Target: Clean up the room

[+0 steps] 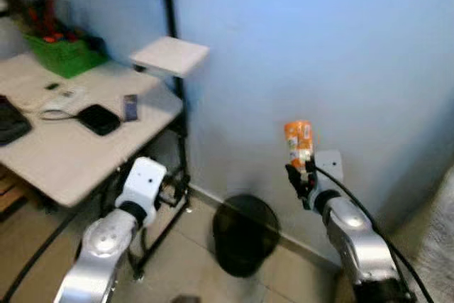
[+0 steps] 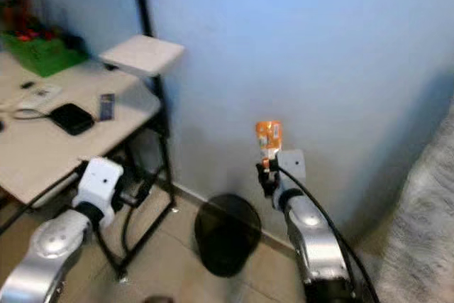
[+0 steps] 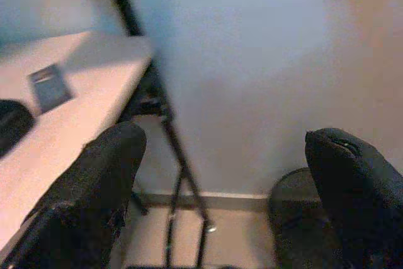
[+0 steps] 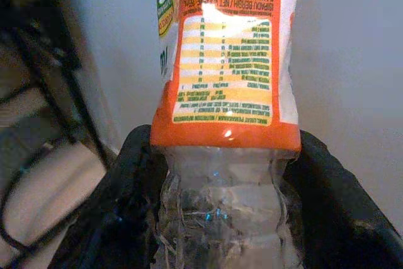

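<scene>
You are facing a big pale blue wall (image 1: 298, 47). On your left is a white table (image 1: 64, 154) with a black frame, and a phone (image 1: 130, 106) and a black pouch (image 1: 98, 118) lie on it. Down on the floor by the wall sits a round black bin (image 1: 245, 235), between your two arms. Your right end effector (image 1: 301, 175) is held up near the wall, above the bin and a bit to its right. It is pinching a plastic bottle (image 1: 299, 143) with an orange label. The two black fingers squeeze the clear, crinkly part just under the label. The bottle looks empty, so it is likely very light and soft, and it may squash or slip if you squeeze hard. Hold it by that ribbed clear part. Your left end effector (image 3: 227, 187) is held up by the table's edge, above the height of its top, with its fingers spread wide and nothing in them.
</scene>
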Controlling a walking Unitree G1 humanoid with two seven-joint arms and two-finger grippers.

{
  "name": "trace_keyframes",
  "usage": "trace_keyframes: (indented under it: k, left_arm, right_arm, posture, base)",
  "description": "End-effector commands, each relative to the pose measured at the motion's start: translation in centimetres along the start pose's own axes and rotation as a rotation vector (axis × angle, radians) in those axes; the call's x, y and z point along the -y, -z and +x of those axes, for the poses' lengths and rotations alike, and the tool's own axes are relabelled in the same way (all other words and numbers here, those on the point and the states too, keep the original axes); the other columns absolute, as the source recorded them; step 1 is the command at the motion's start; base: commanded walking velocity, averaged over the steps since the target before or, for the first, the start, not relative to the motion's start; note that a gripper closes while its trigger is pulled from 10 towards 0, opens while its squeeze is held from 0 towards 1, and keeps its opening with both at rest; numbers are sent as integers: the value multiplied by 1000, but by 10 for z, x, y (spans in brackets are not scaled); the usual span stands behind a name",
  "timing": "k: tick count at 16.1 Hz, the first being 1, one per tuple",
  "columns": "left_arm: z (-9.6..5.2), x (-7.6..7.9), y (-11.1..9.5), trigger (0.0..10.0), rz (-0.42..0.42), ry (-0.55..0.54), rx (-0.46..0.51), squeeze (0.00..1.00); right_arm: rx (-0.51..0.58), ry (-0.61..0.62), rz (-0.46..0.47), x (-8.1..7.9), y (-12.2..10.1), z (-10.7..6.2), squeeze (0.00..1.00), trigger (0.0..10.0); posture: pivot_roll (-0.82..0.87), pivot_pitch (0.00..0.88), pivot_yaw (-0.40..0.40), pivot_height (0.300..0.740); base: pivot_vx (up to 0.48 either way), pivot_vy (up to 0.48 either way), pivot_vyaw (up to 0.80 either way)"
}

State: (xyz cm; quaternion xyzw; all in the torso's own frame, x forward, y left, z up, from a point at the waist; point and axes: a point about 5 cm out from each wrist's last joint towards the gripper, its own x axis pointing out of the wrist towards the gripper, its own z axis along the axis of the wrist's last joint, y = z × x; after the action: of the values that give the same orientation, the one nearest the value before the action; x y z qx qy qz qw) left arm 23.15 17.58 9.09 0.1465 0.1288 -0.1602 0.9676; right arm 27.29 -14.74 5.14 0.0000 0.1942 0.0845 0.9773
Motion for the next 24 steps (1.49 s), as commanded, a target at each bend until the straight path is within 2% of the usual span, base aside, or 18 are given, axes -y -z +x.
trace_keyframes:
  k: [1, 5, 8, 9, 10, 12, 14, 15, 17, 20, 21, 22, 24]
  left_arm:
    - [2, -1, -6, 10000, 9, 11, 16, 0]
    - [5, 0, -8, 10000, 24, 63, 22, 0]
    - [3, 4, -4, 10000, 42, 138, 2, 0]
    - [2, 5, -1, 10000, 43, 185, -8, 0]
    - [0, 9, 3, 10000, 58, 274, -19, 0]
    - [-1, 10, 5, 10000, 100, 382, -50, 0]
    - [-4, 10, 5, 10000, 120, 486, -75, 0]
    - [-7, 11, 7, 10000, 159, 585, -113, 0]
    - [-9, 9, 9, 10000, 174, 632, -130, 0]
    - [-13, 6, 12, 10000, 178, 680, -162, 0]
    - [-14, 6, 12, 10000, 174, 687, -166, 0]
    - [-14, 5, 13, 10000, 175, 690, -168, 0]
    - [-15, 4, 14, 10000, 173, 698, -172, 0]
  right_arm:
    - [15, -28, 5, -5, -5, 2, 0, 10000]
    - [-42, -91, -95, -6, 4, 4, 0, 10000]
    - [-143, -245, -194, -16, 17, 4, 0, 10000]
    - [-166, -294, -259, -19, 21, 5, 0, 10000]
    - [-193, -340, -362, -22, 27, 9, 0, 10000]
    - [-223, -304, -403, -25, 33, 24, 0, 10000]
    - [-258, -259, -384, -28, 35, 34, 0, 10000]
    - [-310, -213, -391, -29, 38, 41, 0, 10000]
    - [-335, -196, -397, -30, 41, 45, 0, 10000]
    - [-357, -185, -324, -34, 42, 48, 0, 10000]
    - [-363, -186, -328, -35, 43, 49, 455, 10000]
    - [-369, -197, -325, -37, 45, 48, 1000, 10000]
    - [-381, -232, -259, -43, 48, 48, 1000, 10000]
  posture:
    - [234, 0, 2, 740]
    - [225, 0, 10, 740]
    - [220, 0, 20, 740]
    - [222, 0, 21, 740]
    - [227, 0, 20, 740]
    - [233, 0, 17, 740]
    - [237, 0, 17, 740]
    - [248, 0, 11, 740]
    - [252, 0, 9, 740]
    - [258, 0, 5, 740]
    - [258, 0, 5, 740]
    - [258, 0, 5, 740]
    - [256, 0, 7, 740]
  base:
    - [379, 0, 0]
    - [373, 0, -297]
    - [101, 0, 0]
    - [0, 0, 0]
    - [0, 0, 0]
    - [0, 0, 0]
    - [0, 0, 0]
    - [0, 0, 0]
    - [0, 0, 0]
    - [0, 0, 0]
    - [0, 0, 0]
    - [0, 0, 0]
    - [0, 0, 0]
